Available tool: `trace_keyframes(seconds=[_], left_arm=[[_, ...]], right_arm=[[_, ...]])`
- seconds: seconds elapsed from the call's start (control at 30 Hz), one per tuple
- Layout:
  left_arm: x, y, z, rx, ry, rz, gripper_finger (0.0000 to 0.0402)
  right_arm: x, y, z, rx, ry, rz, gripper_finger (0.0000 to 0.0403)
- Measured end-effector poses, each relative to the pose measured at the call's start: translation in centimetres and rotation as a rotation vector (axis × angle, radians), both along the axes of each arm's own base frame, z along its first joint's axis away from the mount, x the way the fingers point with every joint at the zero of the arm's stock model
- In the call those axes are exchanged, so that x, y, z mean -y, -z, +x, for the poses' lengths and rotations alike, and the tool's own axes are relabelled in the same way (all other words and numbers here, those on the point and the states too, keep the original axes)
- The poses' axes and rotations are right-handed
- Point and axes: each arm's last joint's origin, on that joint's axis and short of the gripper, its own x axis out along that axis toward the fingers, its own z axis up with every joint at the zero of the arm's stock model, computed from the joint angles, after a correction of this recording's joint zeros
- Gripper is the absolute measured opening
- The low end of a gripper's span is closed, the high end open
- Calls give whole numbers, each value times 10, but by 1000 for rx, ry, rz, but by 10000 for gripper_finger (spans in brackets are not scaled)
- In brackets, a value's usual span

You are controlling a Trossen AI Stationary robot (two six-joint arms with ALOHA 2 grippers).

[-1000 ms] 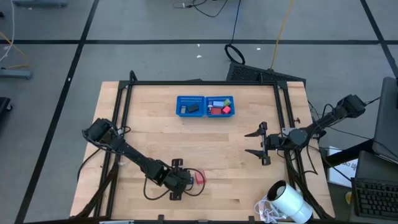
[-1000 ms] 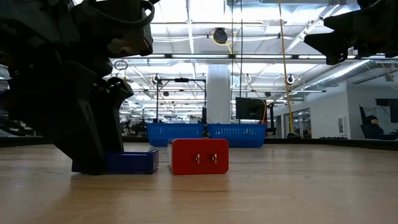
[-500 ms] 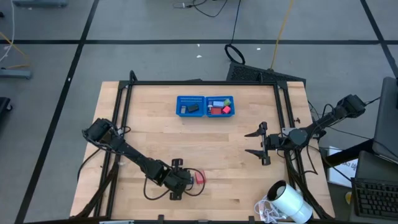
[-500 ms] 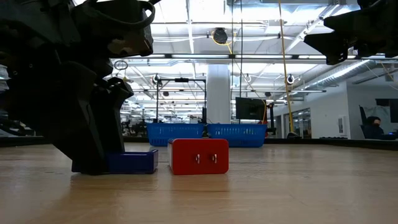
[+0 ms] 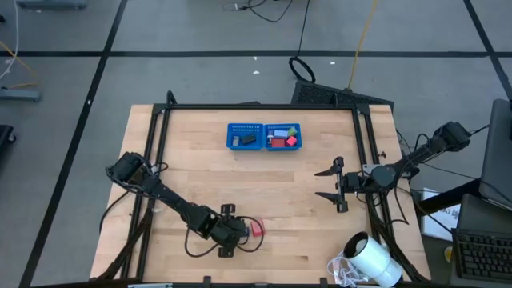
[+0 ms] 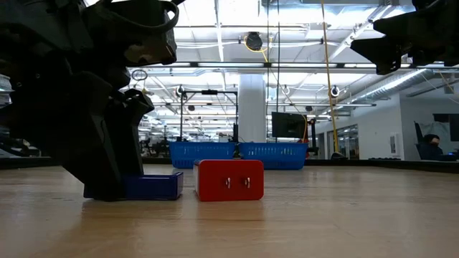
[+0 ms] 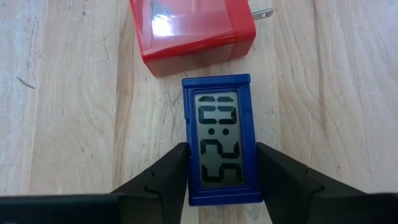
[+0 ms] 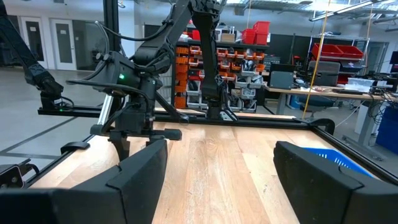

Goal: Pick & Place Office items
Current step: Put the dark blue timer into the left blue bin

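The left claw point(image 7: 221, 177) is down on the worktop point(image 5: 304, 176) near its front edge, fingers point(image 7: 163, 176) pressed against both sides of a blue clock point(image 7: 220, 147) lying flat. A red block point(image 7: 193, 31) sits just beyond it. The right claw point(image 5: 334, 185) hangs wide open, holding nothing, well apart.

The left gripper point(image 7: 222, 171) is down low, fingers closed on something; the right gripper point(image 5: 330, 185) hovers, fingers apart.
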Motion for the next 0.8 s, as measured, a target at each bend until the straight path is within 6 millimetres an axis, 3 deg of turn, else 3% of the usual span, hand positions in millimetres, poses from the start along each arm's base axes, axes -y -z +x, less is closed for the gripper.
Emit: trace_keyframes(seconds=[0.2,0.57,0.8], left_arm=[[0,0,0,0,-1,1,195],[0,0,0,0,-15,-6,165],[0,0,0,0,-42,-19,201]], right_arm=[[0,0,0,0,0,0,281],[0,0,0,0,0,0,281],[0,0,0,0,0,0,281]])
